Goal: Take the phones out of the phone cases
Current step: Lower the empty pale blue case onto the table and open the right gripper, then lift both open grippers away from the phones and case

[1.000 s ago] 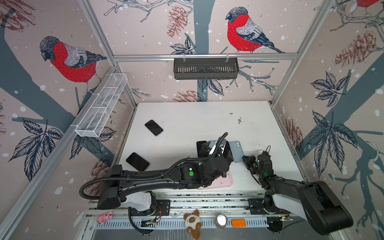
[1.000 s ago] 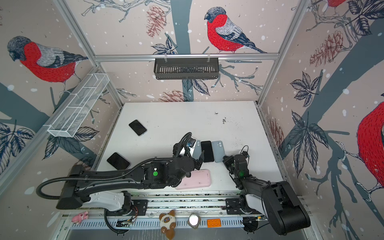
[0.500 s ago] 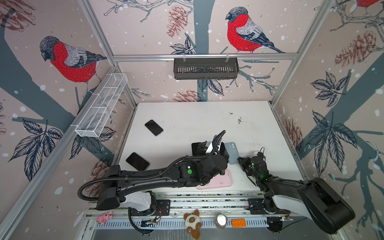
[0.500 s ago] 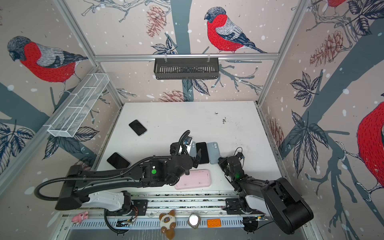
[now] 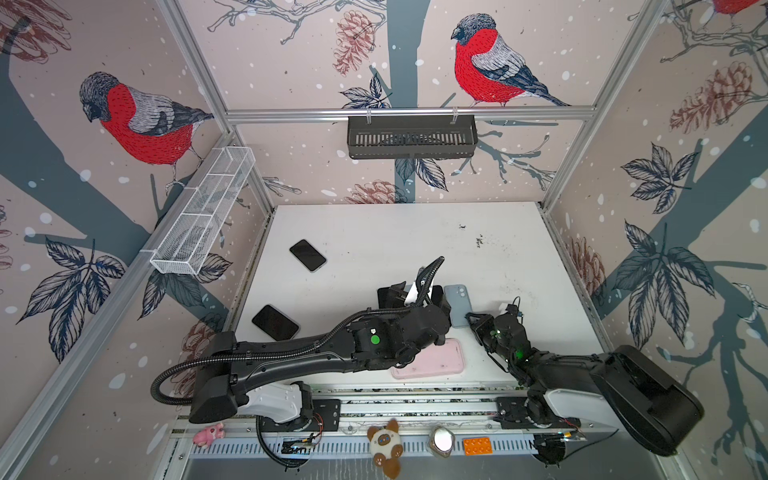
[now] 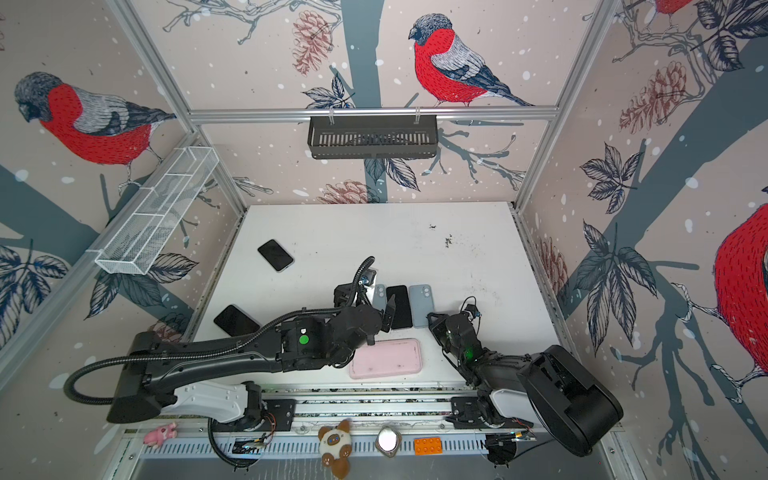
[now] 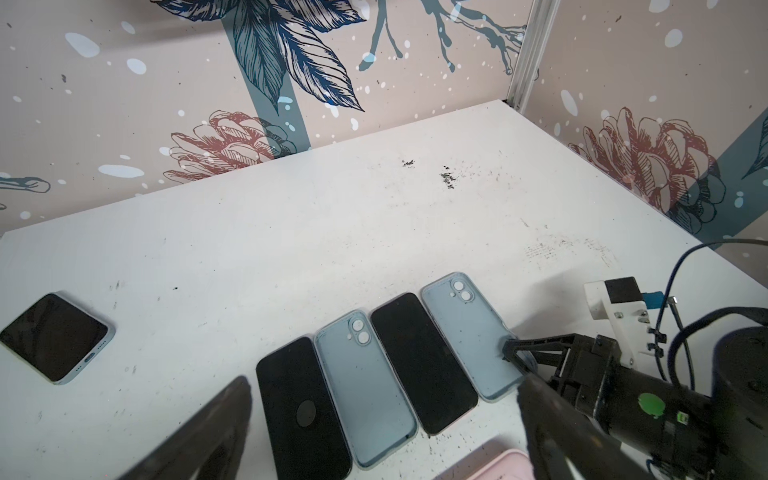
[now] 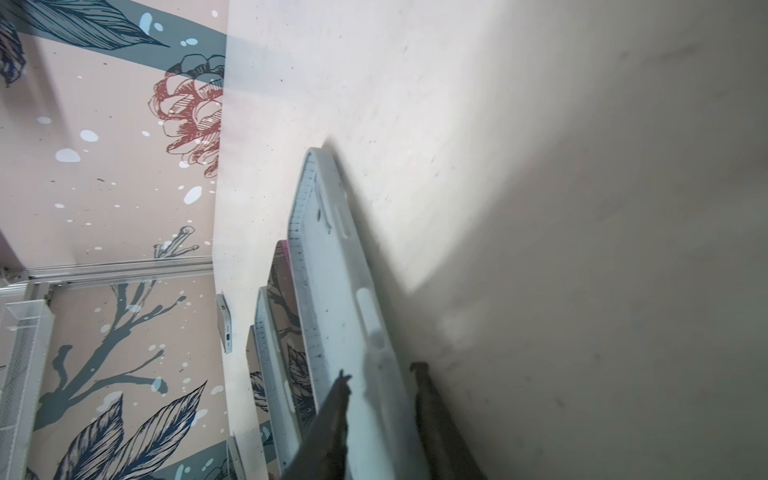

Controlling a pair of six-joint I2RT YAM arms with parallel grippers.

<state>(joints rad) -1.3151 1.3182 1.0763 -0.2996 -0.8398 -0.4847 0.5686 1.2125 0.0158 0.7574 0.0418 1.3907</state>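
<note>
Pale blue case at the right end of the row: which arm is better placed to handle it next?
Right. The right end effector straddles that case's near corner, jaws parted; the left end effector hangs wide open over the row's middle.

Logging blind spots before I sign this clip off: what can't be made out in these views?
1. Right gripper hold: fingertips straddle the end blue case rim; right wrist view is blurred, contact unclear.
2. Pink case: left arm covers one end in both top views; left wrist view's edge cuts it; contents unseen.
3. Black item with round mark: left wrist view's edge cuts its end; case or phone back, unclear.
</note>
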